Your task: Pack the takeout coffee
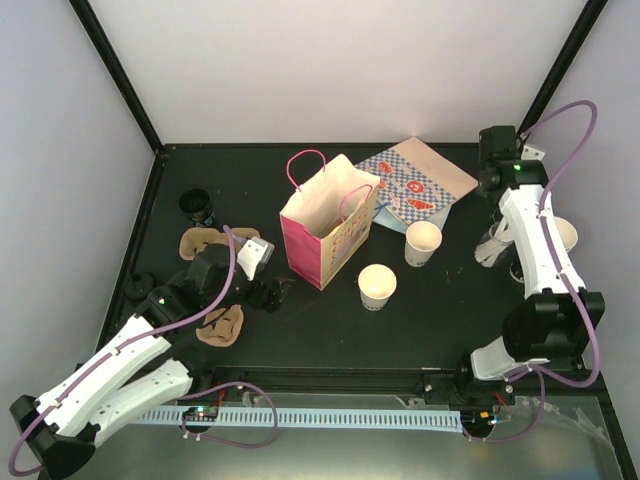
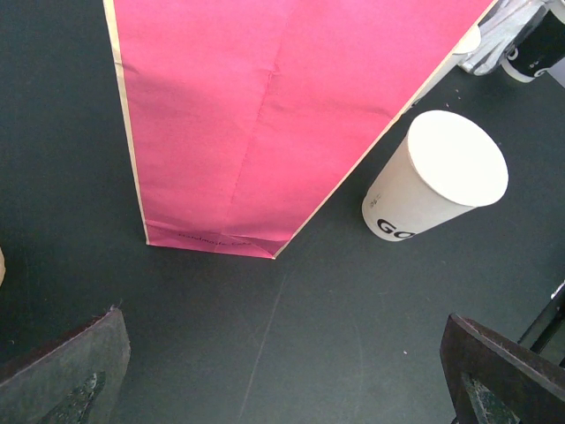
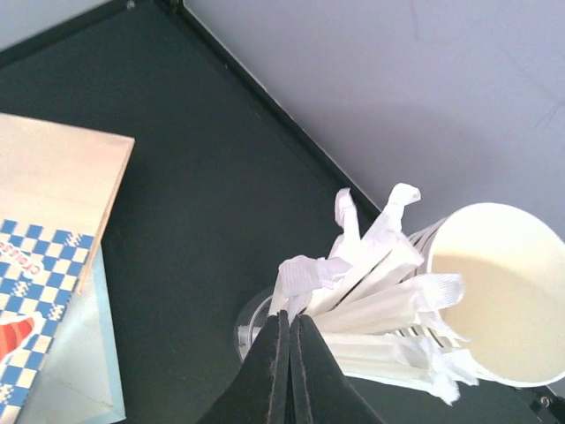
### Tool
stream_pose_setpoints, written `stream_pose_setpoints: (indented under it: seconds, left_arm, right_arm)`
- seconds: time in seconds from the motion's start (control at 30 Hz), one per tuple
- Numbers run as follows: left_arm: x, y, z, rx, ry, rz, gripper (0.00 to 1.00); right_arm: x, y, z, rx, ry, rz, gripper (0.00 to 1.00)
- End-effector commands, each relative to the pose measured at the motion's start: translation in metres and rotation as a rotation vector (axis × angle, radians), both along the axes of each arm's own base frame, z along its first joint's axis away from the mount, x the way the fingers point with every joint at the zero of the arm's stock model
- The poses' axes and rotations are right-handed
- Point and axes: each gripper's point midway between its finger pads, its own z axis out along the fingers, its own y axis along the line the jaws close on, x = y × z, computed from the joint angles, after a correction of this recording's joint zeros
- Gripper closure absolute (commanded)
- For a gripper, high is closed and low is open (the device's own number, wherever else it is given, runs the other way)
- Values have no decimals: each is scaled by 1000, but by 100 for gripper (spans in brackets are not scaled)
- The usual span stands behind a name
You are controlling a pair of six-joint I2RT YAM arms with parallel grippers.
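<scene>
Left gripper (image 2: 282,389): spread wide, empty, facing bag (image 2: 265,115). Cup (image 2: 433,177): upright on table (image 2: 265,336), just right of bag, not yet packed. Right gripper (image 3: 290,353): pinched closed at straws (image 3: 371,300), far right. Likely step: drawing one straw; best pulled straight up, slowly, without tipping holder (image 3: 252,322).

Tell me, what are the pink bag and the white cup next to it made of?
Pink bag: paper, matte; fold creases and cream edges show. White cup: probably paper as well, smooth with dark printed letters; any coating cannot be told.
</scene>
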Motion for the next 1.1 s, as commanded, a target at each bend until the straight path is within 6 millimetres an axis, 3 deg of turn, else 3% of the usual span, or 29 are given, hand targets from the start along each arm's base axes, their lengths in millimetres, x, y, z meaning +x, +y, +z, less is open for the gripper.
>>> stream_pose_setpoints:
  seconds: [0.0, 0.3, 0.57, 0.67, 1.07]
  left_arm:
    - [1, 2, 6, 2, -25, -3, 1]
    - [1, 0, 6, -2, -23, -10, 1]
    - [0, 0, 6, -2, -19, -14, 1]
    - [0, 0, 6, -3, -22, -13, 1]
    - [0, 0, 5, 0, -19, -11, 1]
  right_arm:
    - [-11, -7, 32, -29, -61, -23, 99]
    - [-21, -1, 70, -14, -118, 16, 99]
    - [-20, 8, 40, 42, -77, 38, 99]
    - [-21, 7, 41, 33, -74, 36, 99]
    - [-51, 7, 126, 20, -234, 57, 99]
